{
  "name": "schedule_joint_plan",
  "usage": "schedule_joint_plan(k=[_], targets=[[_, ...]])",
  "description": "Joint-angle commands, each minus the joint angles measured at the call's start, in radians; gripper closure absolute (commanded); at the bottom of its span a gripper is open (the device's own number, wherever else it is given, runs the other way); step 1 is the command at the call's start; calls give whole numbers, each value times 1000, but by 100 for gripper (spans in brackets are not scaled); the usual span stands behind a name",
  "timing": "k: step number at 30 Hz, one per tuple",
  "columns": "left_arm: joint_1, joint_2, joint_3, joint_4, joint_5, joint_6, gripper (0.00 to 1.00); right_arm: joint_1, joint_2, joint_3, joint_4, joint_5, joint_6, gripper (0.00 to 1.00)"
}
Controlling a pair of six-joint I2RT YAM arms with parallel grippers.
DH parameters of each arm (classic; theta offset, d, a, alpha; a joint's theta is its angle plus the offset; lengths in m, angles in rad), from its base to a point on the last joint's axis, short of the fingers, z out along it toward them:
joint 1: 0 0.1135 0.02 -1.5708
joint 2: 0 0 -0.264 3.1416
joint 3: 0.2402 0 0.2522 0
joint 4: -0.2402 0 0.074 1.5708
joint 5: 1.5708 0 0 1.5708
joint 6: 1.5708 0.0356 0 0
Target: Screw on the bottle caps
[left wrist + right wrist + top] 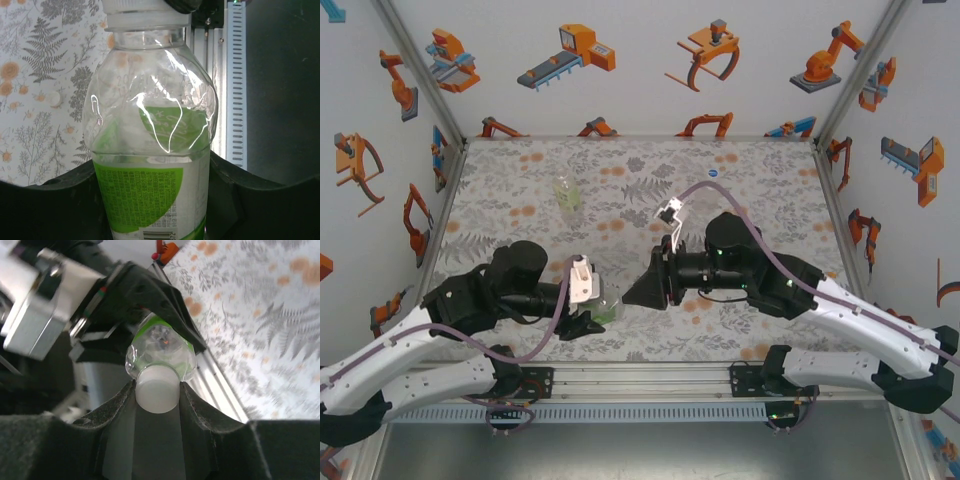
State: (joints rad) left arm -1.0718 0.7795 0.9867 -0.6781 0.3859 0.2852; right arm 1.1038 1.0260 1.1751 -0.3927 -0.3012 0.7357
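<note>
Right wrist view: the right tool (156, 389) pinches a small white round plastic cap (156, 396) sitting on the neck of a clear plastic bottle with a green label (161, 342). The left tool (152, 200) clamps that bottle's body well above the worktop (760, 190), whose surface is printed with grey ferns and orange blossoms. A clear bottle (566, 192) with a green label stands farther back. White walls (640, 80) carry orange robot cartoons.
</note>
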Motion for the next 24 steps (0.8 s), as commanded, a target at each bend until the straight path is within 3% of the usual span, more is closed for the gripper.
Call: schedule_joint_plan(k=[1,6,13,19,24], targets=[[-7,8,17,43,14,25,100,0,29,21,-111,167,457,100],[-7,10,17,44,-18,26,100,4,13,-5,-191,212,719,100],[-5,9,17,49,-57,20,87,4,37,12,-176,205,736,100],[-5,-1,6,61,-76,8,46,4,59,54,-207,232,670,100],[-7,-15,3,56,-109,0,21,-2,72,61,-248,267,614,100]])
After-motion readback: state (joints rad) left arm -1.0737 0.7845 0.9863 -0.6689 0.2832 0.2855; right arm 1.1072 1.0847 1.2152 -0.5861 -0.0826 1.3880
